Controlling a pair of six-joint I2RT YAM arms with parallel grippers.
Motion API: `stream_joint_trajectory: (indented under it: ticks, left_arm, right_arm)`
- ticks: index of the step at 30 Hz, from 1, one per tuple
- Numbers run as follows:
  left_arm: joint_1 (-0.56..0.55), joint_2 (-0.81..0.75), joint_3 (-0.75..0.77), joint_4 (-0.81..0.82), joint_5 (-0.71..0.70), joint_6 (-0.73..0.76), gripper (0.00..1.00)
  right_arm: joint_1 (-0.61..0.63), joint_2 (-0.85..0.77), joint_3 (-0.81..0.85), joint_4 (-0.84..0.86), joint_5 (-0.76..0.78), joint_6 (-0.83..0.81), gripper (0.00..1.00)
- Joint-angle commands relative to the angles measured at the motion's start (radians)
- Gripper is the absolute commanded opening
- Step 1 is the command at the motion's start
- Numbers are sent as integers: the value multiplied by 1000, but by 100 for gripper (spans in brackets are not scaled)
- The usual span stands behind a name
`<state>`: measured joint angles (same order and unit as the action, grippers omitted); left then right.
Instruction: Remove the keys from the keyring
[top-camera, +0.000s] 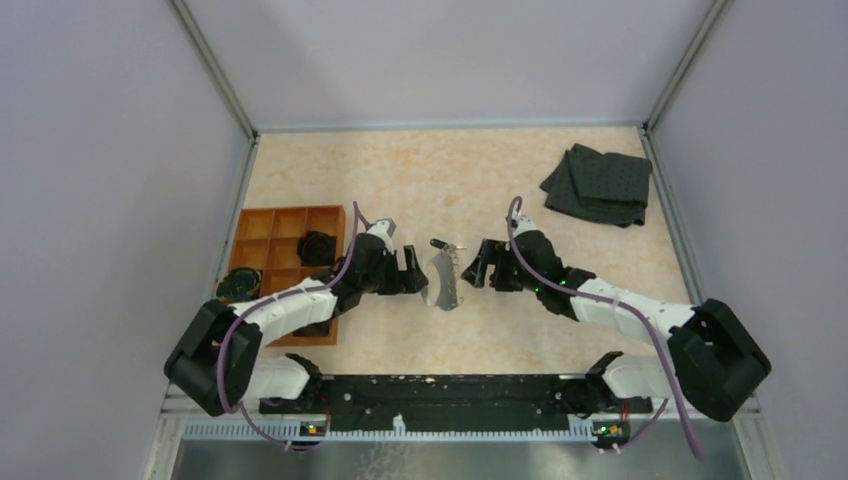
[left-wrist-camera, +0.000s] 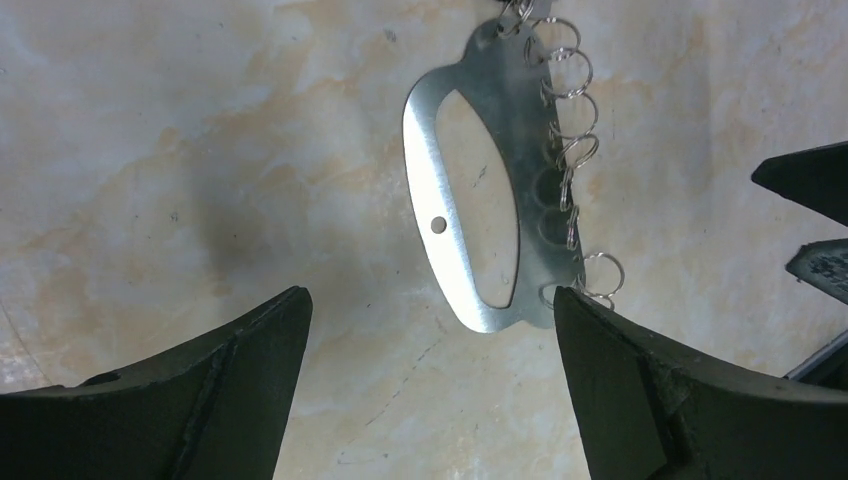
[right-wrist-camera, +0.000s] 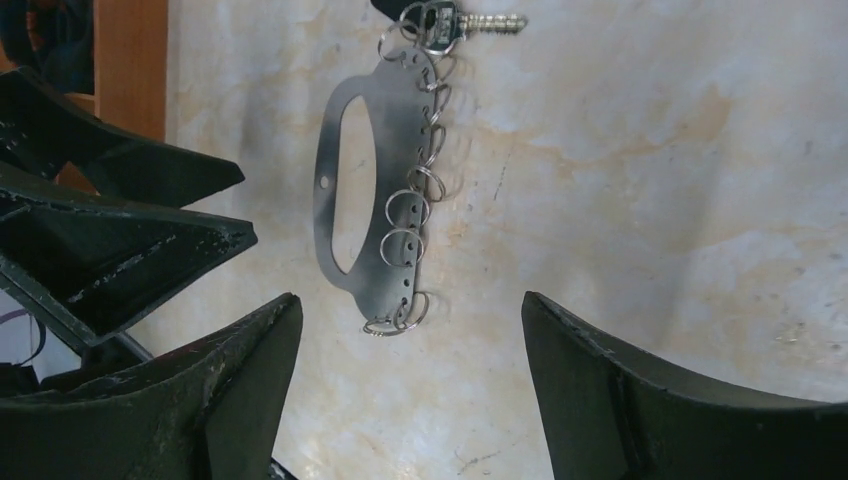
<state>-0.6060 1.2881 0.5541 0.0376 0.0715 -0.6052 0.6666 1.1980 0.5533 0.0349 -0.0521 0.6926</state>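
Note:
The keyring (top-camera: 445, 282) is a flat grey metal oval plate with a hollow middle, lying on the table between my two grippers. Several small wire rings (left-wrist-camera: 572, 90) line one edge. One silver key with a black head (right-wrist-camera: 470, 20) hangs from its far end; it also shows in the top view (top-camera: 440, 245). My left gripper (top-camera: 420, 275) is open and empty, with the plate's near end (left-wrist-camera: 480, 310) just ahead of its fingertips (left-wrist-camera: 430, 300). My right gripper (top-camera: 472, 266) is open and empty, and the plate (right-wrist-camera: 372, 285) lies ahead of it (right-wrist-camera: 410, 300).
An orange-brown compartment tray (top-camera: 262, 222) holding black rounded objects (top-camera: 318, 247) stands at the left, close behind my left arm. A dark folded cloth (top-camera: 600, 185) lies at the back right. Grey walls close in the left, right and far sides.

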Motion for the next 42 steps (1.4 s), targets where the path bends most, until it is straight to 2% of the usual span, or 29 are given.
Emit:
stream_joint_trajectory:
  ticks: [1,7,10,15,21,26,28,31,42]
  left_arm:
    - [25,15,-46,145,117,8,94]
    - [26,105,-57,239,201,-15,67]
    - [25,150,-51,248,182,-16,60]
    - [25,220,-63,304,176,-30,41]
    - [15,287,-72,368,207,-58,25]
    - [1,323,-78,402,216,-79,21]
    - [0,328,-81,415,224,-88,20]
    - [-1,326,-85,424,231,-99,19]
    - [0,233,-111,381,206,-103,17]
  right_arm:
    - [36,86,-21,177,22,122,78]
    - [48,192,-9,242,30,154,71]
    - [50,246,7,254,27,158,69]
    - [63,342,23,317,-8,190,64]
    - [65,446,62,383,-90,244,57]
    - [64,451,80,403,-119,263,56]
    - [64,441,85,416,-140,271,53]
    - [64,413,69,483,-193,302,51]
    - [64,254,41,565,-283,347,52]
